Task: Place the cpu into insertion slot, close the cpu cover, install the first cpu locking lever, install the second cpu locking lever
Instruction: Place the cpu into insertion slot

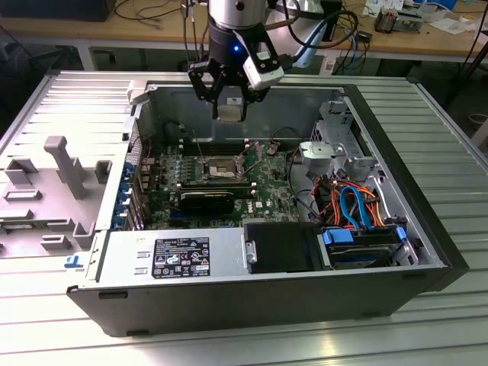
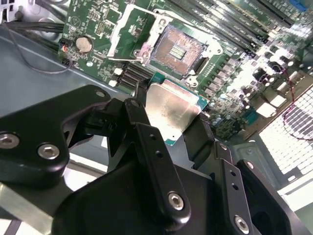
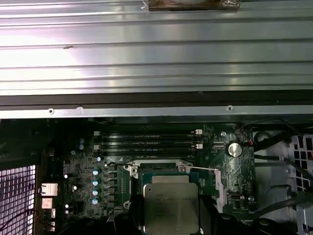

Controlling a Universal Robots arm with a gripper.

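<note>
Gripper (image 1: 229,107) clamped on cpu (image 2: 171,110), raised over motherboard (image 2: 98,29), apart from bare insertion slot (image 2: 178,49); cpu cover (image 2: 117,39) swung open.

**Workshop bench with a ribbed metal tabletop**

A silver metal tabletop (image 1: 450,152) with long parallel grooves fills most of the exterior view, from the left edge to the right edge and across the bottom. Overhead light leaves a pale glare (image 1: 358,335) on it at lower centre. In the first wrist view the same grooved tabletop (image 3: 156,63) gleams brightly. At middle left of the exterior view, a grey moulded tray (image 1: 46,183) lies on the tabletop. Along the top edge runs a light wooden workbench (image 1: 99,32), cluttered with loose cables (image 1: 152,9) at upper left and small boxes (image 1: 400,17) at upper right. The space beneath the workbench is in dark shadow.
</note>
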